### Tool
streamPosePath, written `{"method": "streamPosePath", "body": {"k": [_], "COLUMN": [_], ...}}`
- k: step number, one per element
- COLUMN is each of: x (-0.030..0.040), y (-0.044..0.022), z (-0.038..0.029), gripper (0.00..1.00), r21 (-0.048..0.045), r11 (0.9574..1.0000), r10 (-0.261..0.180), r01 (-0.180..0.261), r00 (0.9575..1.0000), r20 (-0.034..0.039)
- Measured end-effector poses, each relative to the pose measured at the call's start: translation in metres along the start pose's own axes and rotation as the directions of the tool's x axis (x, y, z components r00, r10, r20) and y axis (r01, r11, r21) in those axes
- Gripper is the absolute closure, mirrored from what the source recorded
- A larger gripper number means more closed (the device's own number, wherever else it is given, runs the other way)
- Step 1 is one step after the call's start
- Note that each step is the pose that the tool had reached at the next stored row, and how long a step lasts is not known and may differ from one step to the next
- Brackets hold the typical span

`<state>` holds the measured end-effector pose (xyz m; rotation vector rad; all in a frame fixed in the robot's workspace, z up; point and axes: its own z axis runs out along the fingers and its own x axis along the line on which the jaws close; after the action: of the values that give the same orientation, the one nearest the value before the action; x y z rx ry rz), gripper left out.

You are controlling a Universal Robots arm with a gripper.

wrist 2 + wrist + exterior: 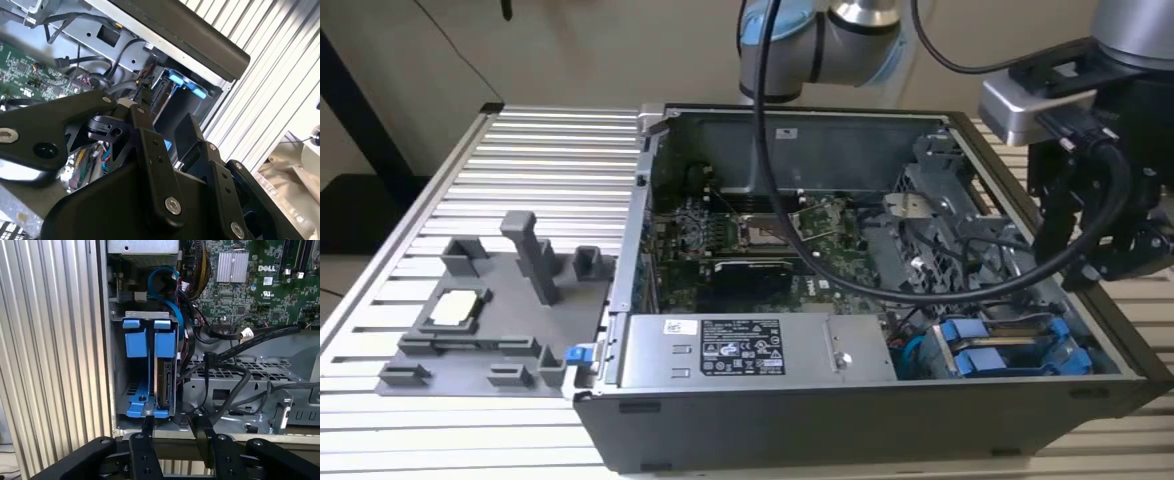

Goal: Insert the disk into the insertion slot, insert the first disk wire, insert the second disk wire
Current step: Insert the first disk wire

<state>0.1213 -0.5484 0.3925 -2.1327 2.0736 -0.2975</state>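
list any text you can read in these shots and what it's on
Sticker on the grey metal box: print too small to read.
Green board: white brand mark and small stickers, fine print blurred.
Disk: seen edge-on, no label text readable.

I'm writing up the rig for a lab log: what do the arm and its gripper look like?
The arm has silver-grey rounded joints with light blue caps. A pale grey block sits at the wrist, and a thick black cable runs to it. The gripper is matte black, built of flat linked bars with silver screw heads.
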Motion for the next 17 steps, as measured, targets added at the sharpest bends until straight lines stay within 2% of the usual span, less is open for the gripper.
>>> {"method": "streamPosePath", "body": {"k": [4,7,12,15,17], "x": [-0.0017,-0.0019,-0.0029,-0.0039,-0.0039], "y": [0.0010,0.0018,0.0034,0.0036,0.0041], "z": [0.0010,0.0021,0.0039,0.0044,0.0045], "gripper": [0.53,0.53,0.53,0.53,0.53], "r21": [0.0036,0.0112,0.0162,0.0206,0.0210], "r11": [0.9995,0.9994,0.9993,0.9984,0.9983], "r10": [-0.032,-0.033,-0.034,-0.053,-0.054], "r01": [0.032,0.033,0.034,0.053,0.054], "r00": [0.9994,0.9994,0.9994,0.9985,0.9985], "r20": [0.0081,0.0080,0.0077,0.0122,0.0124]}}
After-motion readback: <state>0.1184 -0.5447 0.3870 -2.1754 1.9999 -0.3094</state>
